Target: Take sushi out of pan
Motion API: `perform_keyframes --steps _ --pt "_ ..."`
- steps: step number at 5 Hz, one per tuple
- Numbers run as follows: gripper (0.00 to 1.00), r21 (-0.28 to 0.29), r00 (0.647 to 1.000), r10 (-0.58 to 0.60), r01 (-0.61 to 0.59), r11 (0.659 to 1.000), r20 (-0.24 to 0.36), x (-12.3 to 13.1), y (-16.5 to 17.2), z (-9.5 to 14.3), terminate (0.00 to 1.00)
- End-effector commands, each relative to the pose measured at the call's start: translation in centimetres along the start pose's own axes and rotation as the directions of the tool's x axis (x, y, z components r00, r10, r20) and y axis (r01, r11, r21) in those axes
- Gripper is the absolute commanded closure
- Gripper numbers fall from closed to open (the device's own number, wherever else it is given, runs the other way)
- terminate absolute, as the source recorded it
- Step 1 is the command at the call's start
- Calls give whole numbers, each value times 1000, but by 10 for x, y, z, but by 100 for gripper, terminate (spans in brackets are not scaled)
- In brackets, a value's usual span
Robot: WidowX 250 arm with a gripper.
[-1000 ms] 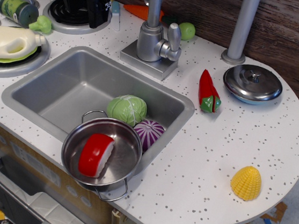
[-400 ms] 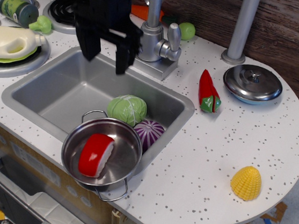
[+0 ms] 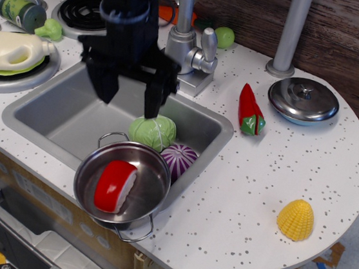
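The sushi (image 3: 114,186), a block with a glossy red top and white base, lies inside the pan (image 3: 148,199). The pan is a round steel pot with two wire loop handles, resting on the front right corner of the sink. My black gripper (image 3: 129,101) hangs open above the sink basin, behind and above the pan. Its two fingers point down and stand wide apart. It holds nothing and is clear of the pan.
A green cabbage (image 3: 152,131) and a purple cabbage (image 3: 178,160) lie in the sink (image 3: 65,112) just behind the pan. A faucet (image 3: 184,44), red pepper (image 3: 250,110), steel lid (image 3: 303,99) and yellow corn (image 3: 295,219) are on the counter. Stove burners and a bottle (image 3: 10,51) sit left.
The gripper has moved forward and down from the stove area to over the sink, nearer the pan, staying open. The sushi and pan have not moved.
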State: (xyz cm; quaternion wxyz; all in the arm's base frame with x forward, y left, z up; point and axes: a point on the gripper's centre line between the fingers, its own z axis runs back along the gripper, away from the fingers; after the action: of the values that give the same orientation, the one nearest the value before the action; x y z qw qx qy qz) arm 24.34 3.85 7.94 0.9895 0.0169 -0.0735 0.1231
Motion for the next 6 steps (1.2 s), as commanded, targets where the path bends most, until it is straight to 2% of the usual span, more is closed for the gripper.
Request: perform_keyframes --steps 1,2,4,5,6 --pt "0 7 996 76 -76 997 51 -19 -6 3 0" --pt "0 28 992 109 -111 993 64 -32 -10 -9 0" --pt "0 23 987 137 -139 990 86 -39 -4 -29 0" --pt "0 13 987 149 -150 989 62 -40 -1 -34 0" --pt "0 -1 987 150 -150 989 64 -42 -2 -39 0"
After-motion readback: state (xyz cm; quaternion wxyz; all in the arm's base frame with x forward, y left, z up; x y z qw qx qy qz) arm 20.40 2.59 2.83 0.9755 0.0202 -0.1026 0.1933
